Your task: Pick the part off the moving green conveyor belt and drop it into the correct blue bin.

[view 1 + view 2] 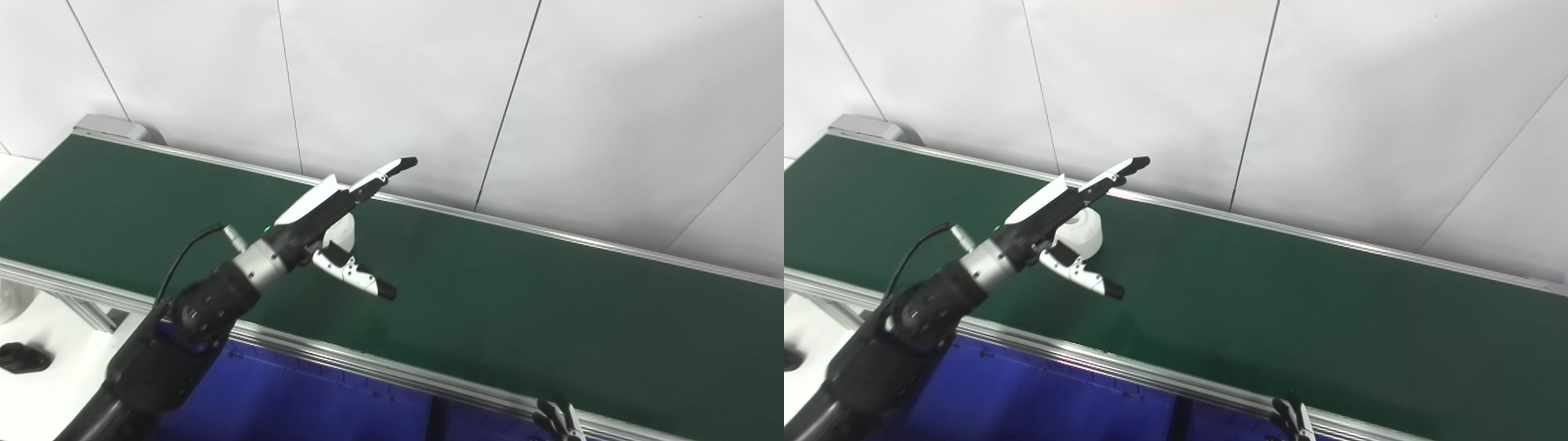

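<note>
The left hand (1072, 229) hangs spread open over the green conveyor belt (1274, 294), holding nothing, with the white part (1084, 231) sitting on the belt just beyond its palm, between fingers and thumb. The part looks like a small, stiff, smooth plastic cylinder, probably light and slippery, so pinching across its round sides seems best. Only the right hand's (1292, 421) fingertips show at the bottom edge near the blue bin (1041, 392); I cannot tell its state.

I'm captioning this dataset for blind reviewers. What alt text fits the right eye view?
The robot's left hand, fingers spread open, hovers over a white cylindrical part on the green conveyor belt. A blue bin sits below the belt's near rail, and the right hand's fingertips peek in at the bottom edge.
</note>
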